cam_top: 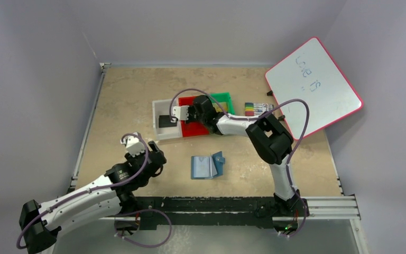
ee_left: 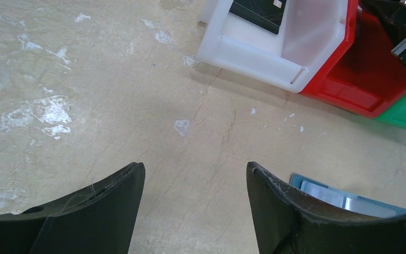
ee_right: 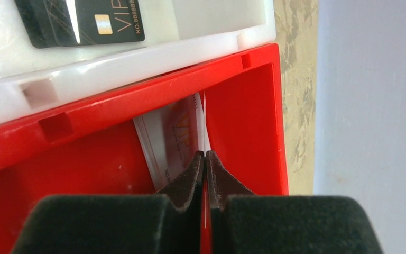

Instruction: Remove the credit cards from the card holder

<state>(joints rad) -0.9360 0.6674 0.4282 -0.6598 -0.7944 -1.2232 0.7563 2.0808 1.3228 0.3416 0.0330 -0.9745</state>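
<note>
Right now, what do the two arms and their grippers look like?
Both the left arm and the right arm have white links, bulky black joints and a loose purple-grey cable. The left gripper and right gripper have matte black tapering fingers, the left's faintly scratched.

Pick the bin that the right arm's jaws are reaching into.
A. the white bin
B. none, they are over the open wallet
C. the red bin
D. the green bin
C: the right wrist view shows the jaws closed on a thin card, with the walls of the red bin around them.
</note>
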